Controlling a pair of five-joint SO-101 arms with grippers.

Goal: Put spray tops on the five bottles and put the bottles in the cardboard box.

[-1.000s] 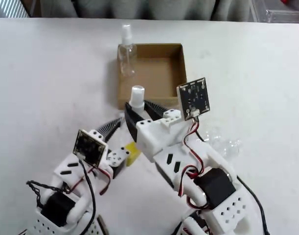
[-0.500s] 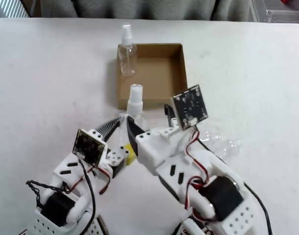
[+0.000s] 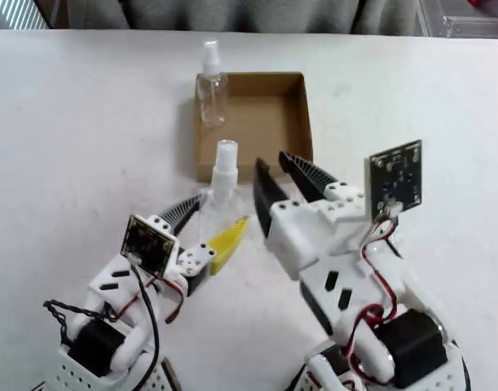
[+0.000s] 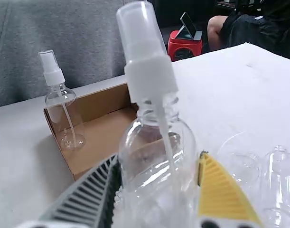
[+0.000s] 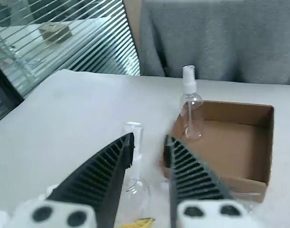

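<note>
- High view: left gripper [image 3: 216, 218] low over the desk [image 3: 85, 122], dark and yellow fingers clamped on an upright spray-topped bottle [image 3: 224, 175], just near of the cardboard box [image 3: 265, 122].
- Just right of it, right gripper [image 3: 276, 169] points at the box, slightly parted, empty.
- A second bottle [image 3: 210, 90] stands in the box's far-left corner.

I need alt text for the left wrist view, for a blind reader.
The left pincer holds a clear bottle with a white spray top on its neck. Behind, a second bottle, also topped, stands in the cardboard box on a white table.
</note>
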